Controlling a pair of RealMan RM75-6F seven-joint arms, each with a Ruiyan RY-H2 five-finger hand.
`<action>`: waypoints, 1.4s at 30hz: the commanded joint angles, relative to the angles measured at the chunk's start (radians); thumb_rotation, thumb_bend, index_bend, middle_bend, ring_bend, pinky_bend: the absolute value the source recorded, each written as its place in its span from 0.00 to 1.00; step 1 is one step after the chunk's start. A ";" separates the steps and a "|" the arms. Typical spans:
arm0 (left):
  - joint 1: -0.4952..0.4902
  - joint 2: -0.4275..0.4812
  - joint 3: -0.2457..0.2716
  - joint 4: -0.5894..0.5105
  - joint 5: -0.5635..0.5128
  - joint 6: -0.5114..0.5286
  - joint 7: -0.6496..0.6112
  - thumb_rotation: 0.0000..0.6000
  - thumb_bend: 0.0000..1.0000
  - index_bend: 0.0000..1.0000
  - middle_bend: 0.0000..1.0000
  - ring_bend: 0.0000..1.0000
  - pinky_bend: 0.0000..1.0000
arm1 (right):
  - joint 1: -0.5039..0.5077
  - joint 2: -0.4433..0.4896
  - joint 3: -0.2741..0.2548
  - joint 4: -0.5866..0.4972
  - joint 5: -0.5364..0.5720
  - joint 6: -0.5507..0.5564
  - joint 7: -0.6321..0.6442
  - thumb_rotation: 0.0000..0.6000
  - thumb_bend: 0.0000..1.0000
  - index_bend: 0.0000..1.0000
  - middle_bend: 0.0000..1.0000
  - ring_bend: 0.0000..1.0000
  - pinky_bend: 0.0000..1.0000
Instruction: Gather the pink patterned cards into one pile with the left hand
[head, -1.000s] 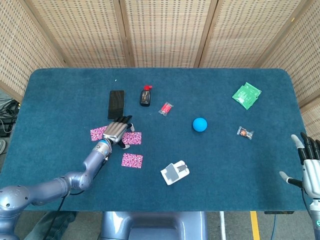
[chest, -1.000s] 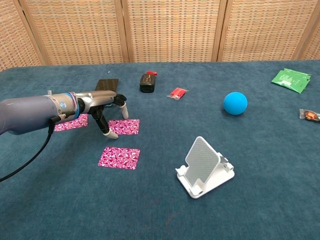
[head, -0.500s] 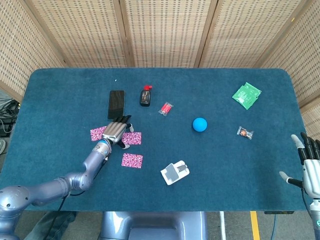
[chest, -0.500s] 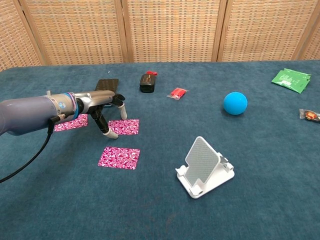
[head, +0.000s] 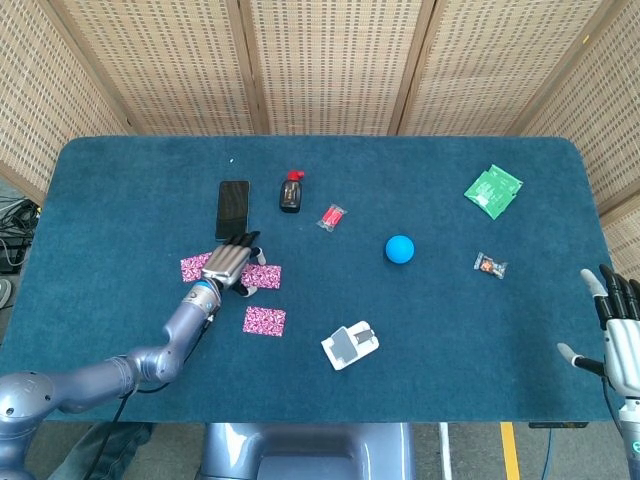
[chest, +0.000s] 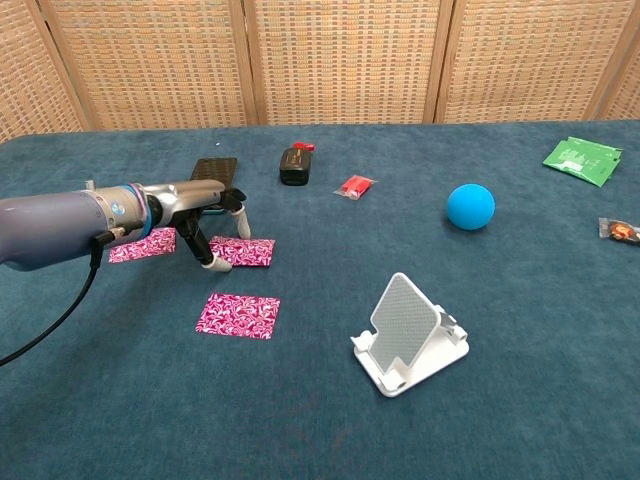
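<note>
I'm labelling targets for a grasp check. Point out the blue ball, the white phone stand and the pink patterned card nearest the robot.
Blue ball (chest: 470, 206), chest view, centre of sphere.
White phone stand (chest: 404, 320), chest view, tilted backrest.
Pink patterned card nearest the robot (chest: 238, 315), chest view, card middle.

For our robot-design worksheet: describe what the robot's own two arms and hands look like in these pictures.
The left arm is a smooth, glossy blue-grey tube with a bright blue wrist band and a black cable hanging beneath. The left hand is metallic grey with dark fingers tipped white. The right hand is pale grey-white with dark fingers.
</note>
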 joint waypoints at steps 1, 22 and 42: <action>0.000 0.000 0.000 -0.001 0.001 0.002 0.000 1.00 0.29 0.75 0.00 0.00 0.00 | 0.000 0.001 0.000 -0.002 0.000 0.000 -0.001 1.00 0.00 0.00 0.00 0.00 0.00; 0.097 0.137 -0.051 -0.120 -0.046 0.126 -0.066 1.00 0.29 0.73 0.00 0.00 0.00 | -0.003 0.011 -0.005 -0.011 -0.013 0.005 0.014 1.00 0.00 0.00 0.00 0.00 0.00; 0.189 0.149 -0.004 -0.081 -0.079 0.099 -0.103 1.00 0.29 0.69 0.00 0.00 0.00 | -0.009 0.017 -0.009 -0.027 -0.030 0.021 0.015 1.00 0.00 0.00 0.00 0.00 0.00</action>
